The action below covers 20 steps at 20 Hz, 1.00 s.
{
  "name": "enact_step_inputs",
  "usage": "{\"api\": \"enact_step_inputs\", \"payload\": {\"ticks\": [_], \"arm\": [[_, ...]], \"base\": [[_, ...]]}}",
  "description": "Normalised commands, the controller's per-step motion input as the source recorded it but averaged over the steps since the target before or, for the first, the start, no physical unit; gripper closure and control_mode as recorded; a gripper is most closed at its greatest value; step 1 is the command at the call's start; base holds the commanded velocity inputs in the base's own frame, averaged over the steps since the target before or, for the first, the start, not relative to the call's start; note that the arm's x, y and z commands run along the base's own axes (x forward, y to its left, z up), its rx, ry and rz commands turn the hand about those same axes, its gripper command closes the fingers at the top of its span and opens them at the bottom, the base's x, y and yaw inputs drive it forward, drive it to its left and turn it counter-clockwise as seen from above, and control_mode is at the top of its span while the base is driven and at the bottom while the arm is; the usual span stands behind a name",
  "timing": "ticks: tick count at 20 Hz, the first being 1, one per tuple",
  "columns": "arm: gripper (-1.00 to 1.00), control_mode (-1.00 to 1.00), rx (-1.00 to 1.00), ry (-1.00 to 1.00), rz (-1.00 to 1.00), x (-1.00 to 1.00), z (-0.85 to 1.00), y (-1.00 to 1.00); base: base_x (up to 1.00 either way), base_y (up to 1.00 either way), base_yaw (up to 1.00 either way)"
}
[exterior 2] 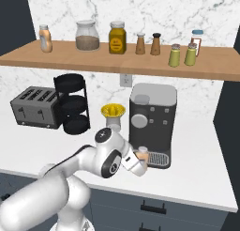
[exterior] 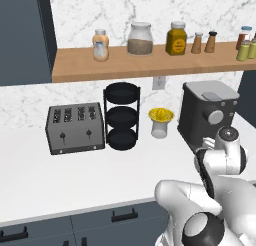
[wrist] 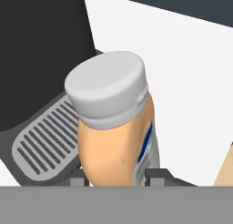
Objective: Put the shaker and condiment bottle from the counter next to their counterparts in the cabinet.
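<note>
My gripper point(exterior 2: 140, 160) is shut on the condiment bottle point(wrist: 116, 127), a small bottle with orange and white contents and a silvery cap point(exterior 2: 142, 150). In the hand view a dark fingertip point(wrist: 157, 175) presses each side of its body. The bottle sits low over the white counter point(exterior 2: 197, 173), right in front of the coffee machine's drip tray point(wrist: 41, 141). Its twin bottle point(exterior 2: 45, 38) stands at the left end of the wooden cabinet shelf point(exterior 2: 93, 58). Two yellow-green shakers point(exterior 2: 174, 55) point(exterior 2: 190, 54) stand side by side near the shelf's right end.
A black coffee machine point(exterior 2: 151, 117), a yellow juicer point(exterior 2: 113, 113), a black three-tier stand point(exterior 2: 72, 103) and a toaster point(exterior 2: 36, 106) line the back of the counter. The shelf also carries a glass jar point(exterior 2: 87, 36), a mustard jar point(exterior 2: 117, 37) and two wooden shakers point(exterior 2: 148, 43).
</note>
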Motion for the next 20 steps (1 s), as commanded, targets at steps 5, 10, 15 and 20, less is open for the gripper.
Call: {"api": "enact_step_inputs", "payload": {"ticks": [5, 10, 15, 20], "arm": [[1.0, -1.0, -0.14, -0.1, 0.01, -0.4, 0.0, 0.68], [1.0, -1.0, -0.13, -0.11, 0.06, -0.35, 0.06, 0.62], [1.0, -1.0, -0.01, -0.04, 0.12, -0.31, 0.19, 0.51], [1.0, -1.0, 0.0, -0.02, 0.19, -0.36, 0.23, 0.49]], "base": [[0.0, 0.0, 0.0], [0.0, 0.0, 0.0], [0.0, 0.0, 0.0], [0.0, 0.0, 0.0]]}}
